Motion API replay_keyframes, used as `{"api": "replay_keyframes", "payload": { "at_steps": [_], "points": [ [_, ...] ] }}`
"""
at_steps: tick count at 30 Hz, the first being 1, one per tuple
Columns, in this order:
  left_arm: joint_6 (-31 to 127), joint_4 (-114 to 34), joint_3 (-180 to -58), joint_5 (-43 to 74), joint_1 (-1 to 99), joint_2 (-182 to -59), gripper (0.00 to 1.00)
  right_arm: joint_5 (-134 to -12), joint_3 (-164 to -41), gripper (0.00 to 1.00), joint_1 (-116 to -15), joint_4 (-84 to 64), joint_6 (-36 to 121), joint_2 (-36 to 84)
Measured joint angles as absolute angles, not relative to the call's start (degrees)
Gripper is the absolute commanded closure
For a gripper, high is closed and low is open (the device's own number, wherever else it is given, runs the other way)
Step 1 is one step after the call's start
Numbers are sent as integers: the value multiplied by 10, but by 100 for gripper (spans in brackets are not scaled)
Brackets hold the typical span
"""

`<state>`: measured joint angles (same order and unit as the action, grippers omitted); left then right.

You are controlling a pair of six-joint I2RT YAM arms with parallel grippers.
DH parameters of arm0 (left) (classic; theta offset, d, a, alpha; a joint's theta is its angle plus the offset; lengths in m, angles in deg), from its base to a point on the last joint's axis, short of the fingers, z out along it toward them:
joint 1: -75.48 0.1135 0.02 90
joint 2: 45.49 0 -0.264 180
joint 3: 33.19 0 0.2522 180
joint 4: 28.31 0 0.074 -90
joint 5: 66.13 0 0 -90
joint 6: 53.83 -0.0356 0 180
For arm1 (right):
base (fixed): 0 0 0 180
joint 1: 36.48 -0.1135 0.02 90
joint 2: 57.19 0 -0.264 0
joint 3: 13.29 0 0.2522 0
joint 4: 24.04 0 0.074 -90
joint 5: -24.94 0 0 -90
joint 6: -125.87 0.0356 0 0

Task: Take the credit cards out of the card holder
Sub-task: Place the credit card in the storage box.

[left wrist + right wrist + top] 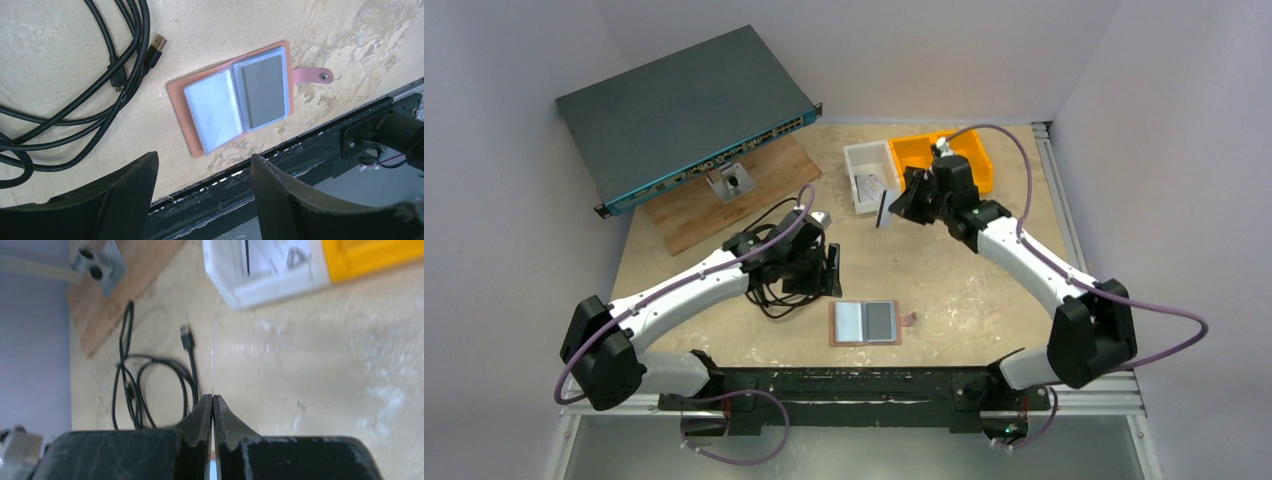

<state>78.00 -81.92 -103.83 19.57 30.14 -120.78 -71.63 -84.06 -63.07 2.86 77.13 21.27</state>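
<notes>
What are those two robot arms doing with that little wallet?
They are taking cards out of it. The card holder lies open on the table, a dark grey card still in a clear pocket. The right gripper pinches a thin card edge-on near the white bin. The left gripper is open above the holder.

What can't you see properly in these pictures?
- Thin card pinched in the right gripper: right wrist view shows only its edge, no face.
- Clear-pocketed pink-brown card holder: unclear whether its pale left pocket holds a card.
- White bin: contents blurred, cut off by the top edge.
</notes>
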Motion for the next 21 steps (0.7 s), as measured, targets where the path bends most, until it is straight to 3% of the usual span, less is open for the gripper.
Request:
{"api": "replay_keyframes", "payload": {
  "at_steps": [11,21],
  "points": [
    [764,-831,-1053,194,305,-1194,32,-721,-1106,100,-566,23,716,457],
    [765,-835,-1074,195,305,-1194,32,-726,-1245,100,-566,56,699,638]
  ]
}}
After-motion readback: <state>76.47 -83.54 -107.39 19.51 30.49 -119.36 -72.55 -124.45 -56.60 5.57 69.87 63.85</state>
